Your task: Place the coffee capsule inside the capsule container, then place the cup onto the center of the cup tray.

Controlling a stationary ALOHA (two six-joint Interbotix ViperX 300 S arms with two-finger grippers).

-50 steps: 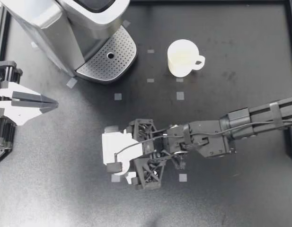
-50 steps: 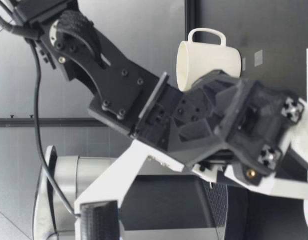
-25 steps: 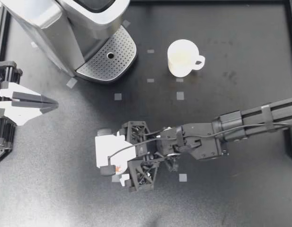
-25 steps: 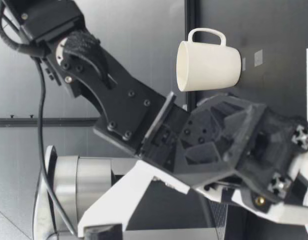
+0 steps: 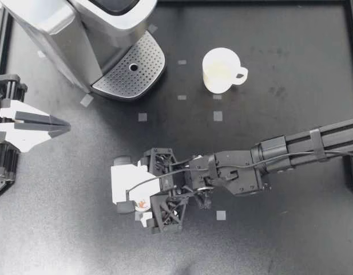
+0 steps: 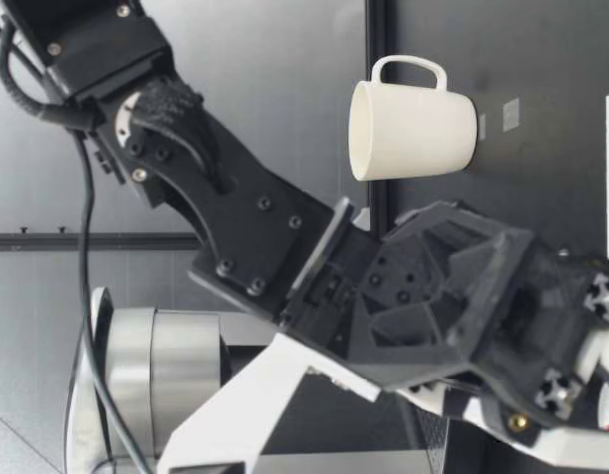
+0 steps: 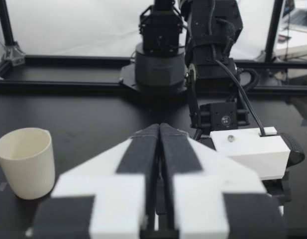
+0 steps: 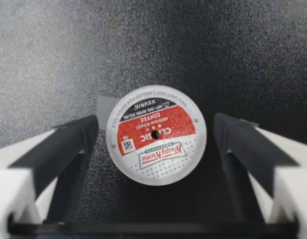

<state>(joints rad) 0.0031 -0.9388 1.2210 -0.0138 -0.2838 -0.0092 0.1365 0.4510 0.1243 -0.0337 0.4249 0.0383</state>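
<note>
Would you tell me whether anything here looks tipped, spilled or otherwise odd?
Nothing stands out: the cream ceramic cup stands upright, and the round red-and-white capsule lies flat between the open fingers of my right gripper.

The coffee capsule is lying on the table between the parted jaws of our right gripper; the cup is standing well apart from them.
</note>
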